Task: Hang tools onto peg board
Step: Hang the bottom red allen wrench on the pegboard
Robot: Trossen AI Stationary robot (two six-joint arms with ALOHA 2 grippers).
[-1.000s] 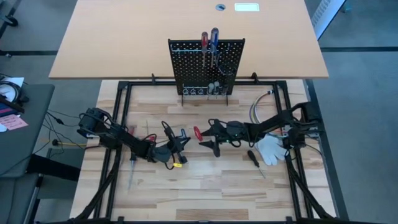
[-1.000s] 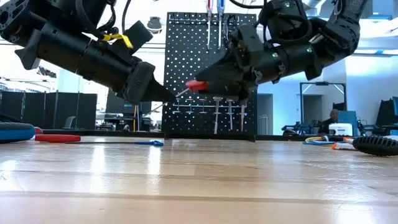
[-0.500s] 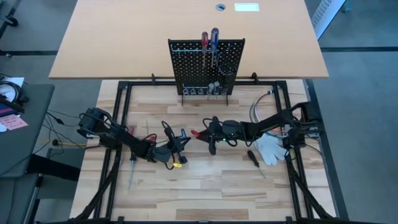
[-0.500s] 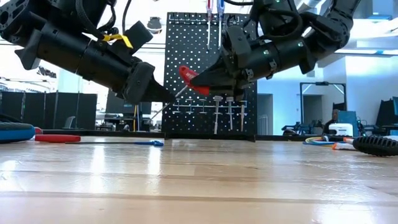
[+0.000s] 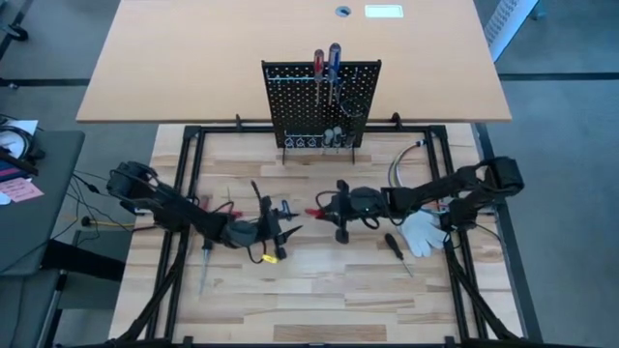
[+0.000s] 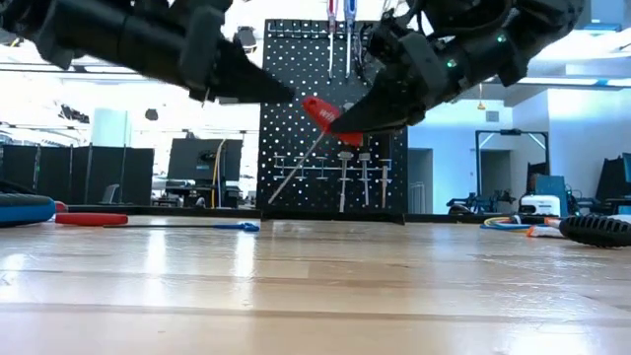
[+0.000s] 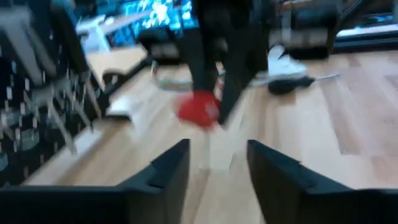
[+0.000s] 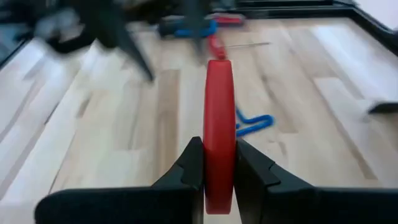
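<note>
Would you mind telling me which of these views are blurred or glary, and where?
Left wrist view: smeared throughout, the red-handled tool just a blob. Right wrist view: handle sharp, table behind blurred. Low view: bright windows wash out the background beside the peg board. High view: evenly lit.

We count 2 arms, each with 1 gripper: the left gripper [image 5: 290, 211] and the right gripper [image 5: 319, 209]. There is 1 peg board [image 5: 321, 101] with 2 screwdrivers [image 5: 326, 68] standing along its top, and 1 white glove [image 5: 421, 232].
</note>
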